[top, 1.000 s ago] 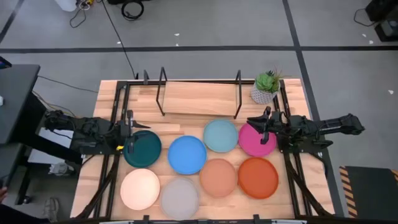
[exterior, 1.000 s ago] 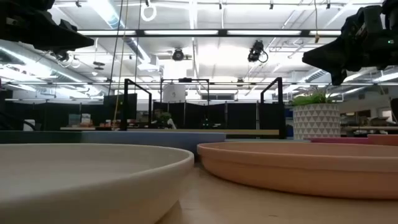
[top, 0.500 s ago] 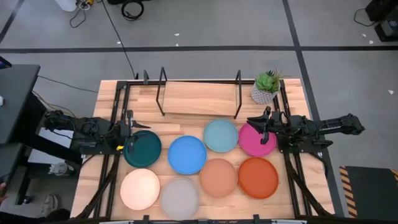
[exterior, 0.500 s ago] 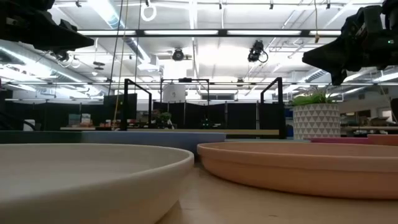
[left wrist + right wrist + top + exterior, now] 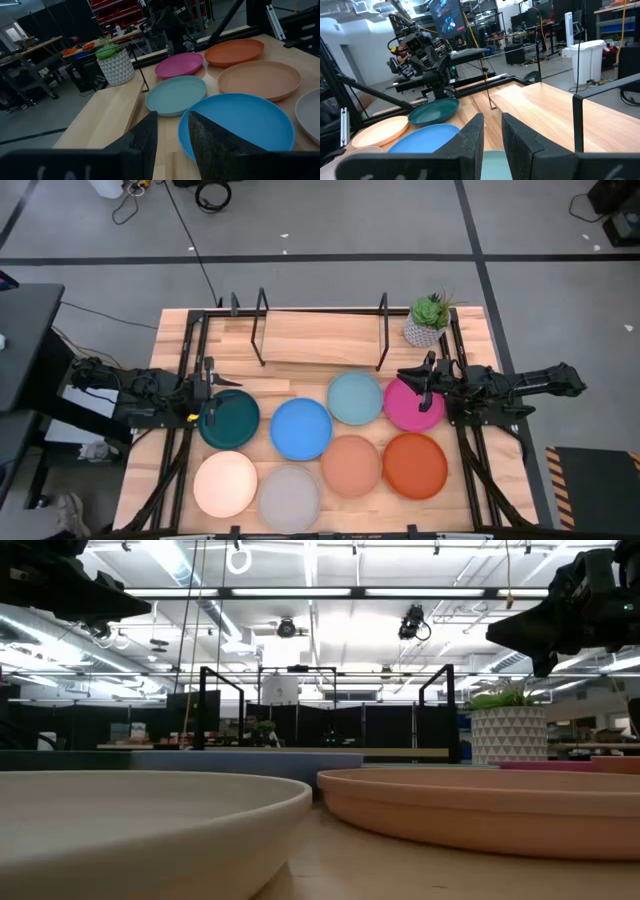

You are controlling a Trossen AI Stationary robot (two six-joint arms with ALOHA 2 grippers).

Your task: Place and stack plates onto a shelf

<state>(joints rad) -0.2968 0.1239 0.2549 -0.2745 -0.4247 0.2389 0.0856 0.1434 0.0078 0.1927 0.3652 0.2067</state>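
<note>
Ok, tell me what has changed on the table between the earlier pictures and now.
Nothing visibly changed. Both arms hang where they were, the left pincer above the round dark teal plate, the right pincer above the round magenta plate. All eight plates lie flat on the table; the black metal shelf holds none.

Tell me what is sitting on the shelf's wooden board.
Nothing: the shelf board lies bare between its black uprights. The potted plant stands beside it, and no plate is on it. No part is covered.
</note>
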